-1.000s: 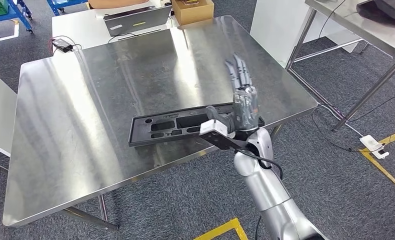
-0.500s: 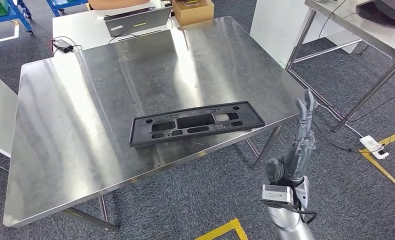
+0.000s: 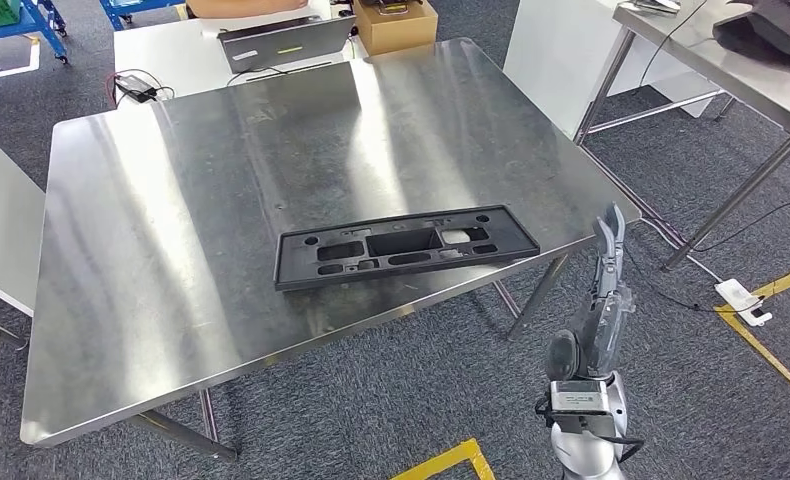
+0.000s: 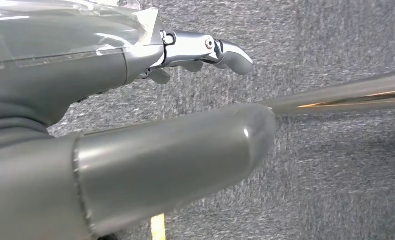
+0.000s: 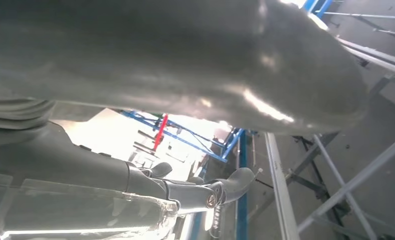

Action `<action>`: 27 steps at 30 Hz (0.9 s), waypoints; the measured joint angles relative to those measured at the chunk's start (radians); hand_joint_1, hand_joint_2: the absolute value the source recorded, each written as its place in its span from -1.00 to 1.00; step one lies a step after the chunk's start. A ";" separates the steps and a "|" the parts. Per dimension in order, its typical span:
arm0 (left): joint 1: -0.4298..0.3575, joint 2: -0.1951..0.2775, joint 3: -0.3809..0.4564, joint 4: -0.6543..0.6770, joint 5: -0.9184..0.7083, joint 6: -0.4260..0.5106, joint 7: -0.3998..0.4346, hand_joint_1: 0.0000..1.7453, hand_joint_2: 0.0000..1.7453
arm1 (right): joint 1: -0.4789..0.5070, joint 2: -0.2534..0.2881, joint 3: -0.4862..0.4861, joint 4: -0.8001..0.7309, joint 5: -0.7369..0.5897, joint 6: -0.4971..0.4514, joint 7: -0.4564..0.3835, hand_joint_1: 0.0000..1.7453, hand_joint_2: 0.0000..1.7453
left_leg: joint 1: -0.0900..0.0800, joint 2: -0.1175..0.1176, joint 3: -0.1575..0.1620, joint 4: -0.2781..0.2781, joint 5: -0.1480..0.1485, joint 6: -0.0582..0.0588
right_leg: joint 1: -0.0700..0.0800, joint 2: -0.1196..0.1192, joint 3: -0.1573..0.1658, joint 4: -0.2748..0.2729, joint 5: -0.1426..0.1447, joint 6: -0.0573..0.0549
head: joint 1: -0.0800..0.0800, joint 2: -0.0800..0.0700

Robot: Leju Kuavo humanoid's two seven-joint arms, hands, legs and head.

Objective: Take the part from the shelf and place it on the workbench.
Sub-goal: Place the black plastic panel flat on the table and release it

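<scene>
Part (image 3: 408,247) flat on workbench (image 3: 171,200); R hand (image 3: 603,305) empty, off edge

The part (image 3: 407,247), a long black moulded plate (with recessed cut-outs), lies flat near the workbench's (image 3: 171,200) near-right edge.

Your right hand (image 3: 603,300) stands at the lower right of the head view, fingers (image 3: 609,235) straight, together and pointing up, holding nothing. Your left hand (image 4: 135,100) holds nothing, fingers extended.
</scene>
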 joint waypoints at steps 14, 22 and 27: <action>0.009 -0.004 0.020 -0.003 -0.005 -0.012 0.000 -1.00 -1.00 | 0.001 0.005 -0.011 0.009 0.001 0.022 -0.002 -1.00 -1.00 | 0.013 -0.006 -0.098 0.231 -0.150 -0.059 | -0.001 0.006 0.152 -0.258 0.091 -0.034 | -0.007 0.000; 0.023 -0.011 0.022 -0.033 -0.020 -0.042 0.000 -1.00 -1.00 | 0.005 0.005 -0.011 0.011 0.000 0.028 0.002 -1.00 -1.00 | -0.004 -0.007 0.071 0.030 -0.083 -0.028 | 0.012 0.003 0.135 -0.258 0.115 -0.021 | -0.006 0.000; 0.026 -0.021 0.023 -0.054 -0.032 -0.059 -0.001 -1.00 -1.00 | 0.021 0.001 -0.012 0.000 -0.009 0.025 0.003 -1.00 -1.00 | -0.002 0.001 0.058 0.002 -0.044 -0.002 | 0.015 0.001 0.097 -0.193 0.071 -0.008 | -0.006 0.000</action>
